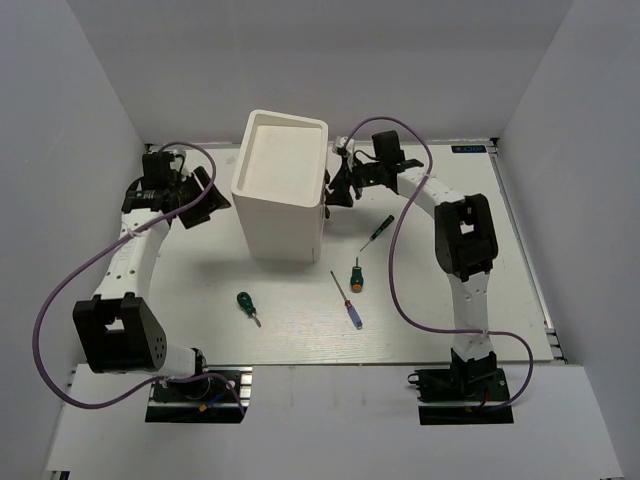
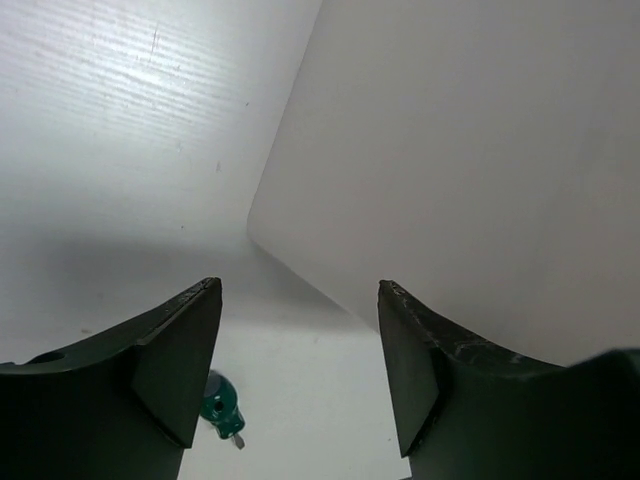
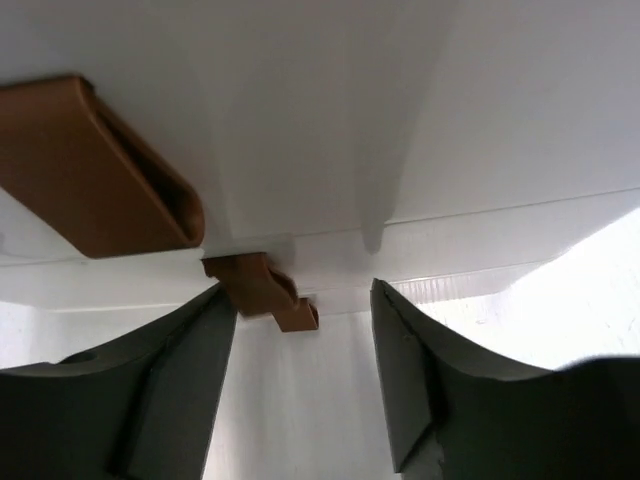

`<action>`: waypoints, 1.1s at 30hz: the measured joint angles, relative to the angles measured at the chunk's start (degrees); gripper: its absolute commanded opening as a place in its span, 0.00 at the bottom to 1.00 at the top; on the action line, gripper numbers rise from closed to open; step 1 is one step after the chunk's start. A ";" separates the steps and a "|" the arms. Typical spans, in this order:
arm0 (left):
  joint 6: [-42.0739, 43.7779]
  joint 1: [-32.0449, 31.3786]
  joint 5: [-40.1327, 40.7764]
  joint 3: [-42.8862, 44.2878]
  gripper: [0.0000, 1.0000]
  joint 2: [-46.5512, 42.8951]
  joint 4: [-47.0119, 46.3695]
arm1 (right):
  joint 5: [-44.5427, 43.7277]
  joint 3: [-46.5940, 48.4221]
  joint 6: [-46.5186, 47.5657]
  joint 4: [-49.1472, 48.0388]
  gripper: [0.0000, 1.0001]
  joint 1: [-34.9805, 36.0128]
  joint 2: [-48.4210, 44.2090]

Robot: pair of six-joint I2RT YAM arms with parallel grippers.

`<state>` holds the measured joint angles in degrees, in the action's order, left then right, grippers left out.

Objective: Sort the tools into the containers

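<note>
Right gripper (image 3: 300, 288) stands wide apart and empty, with what appears to be a brown pull (image 3: 262, 292) just ahead of its fingertips on the white cabinet (image 1: 280, 195). Left gripper (image 2: 300, 290) is likewise spread, holding nothing, just beside the cabinet's opposite wall. Both arms reach forward with elbows bent and wrists turned in toward the cabinet. Four screwdrivers (image 1: 356, 275) lie untouched on the table (image 1: 200, 280) in front of it. Judged step: opening a container. The next move calls for closing squarely on the pull and drawing straight out, with the cabinet braced.
</note>
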<state>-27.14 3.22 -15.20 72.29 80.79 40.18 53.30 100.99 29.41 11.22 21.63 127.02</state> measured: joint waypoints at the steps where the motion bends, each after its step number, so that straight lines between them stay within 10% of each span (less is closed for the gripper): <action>1: -0.04 0.00 -0.02 -0.96 0.74 -0.20 -0.02 | 0.04 0.04 -0.44 -0.85 0.53 -0.09 0.00; 8: -0.90 0.04 -0.55 -3.61 0.74 -0.70 -0.37 | 3.08 -1.03 -3.89 -4.35 0.00 -0.48 -0.11; 32: -0.37 -0.46 0.13 -8.70 0.74 -7.85 2.14 | -9.92 -18.53 1.16 -5.29 0.00 -6.78 -15.21; 33: -0.42 -0.48 0.33 -9.38 0.74 -8.20 2.54 | -10.27 -18.73 1.20 -5.03 0.33 -6.88 -15.54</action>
<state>-27.55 2.74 -14.87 62.92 72.60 42.72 43.03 82.26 30.61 6.20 14.74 111.48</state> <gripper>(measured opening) 0.739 0.005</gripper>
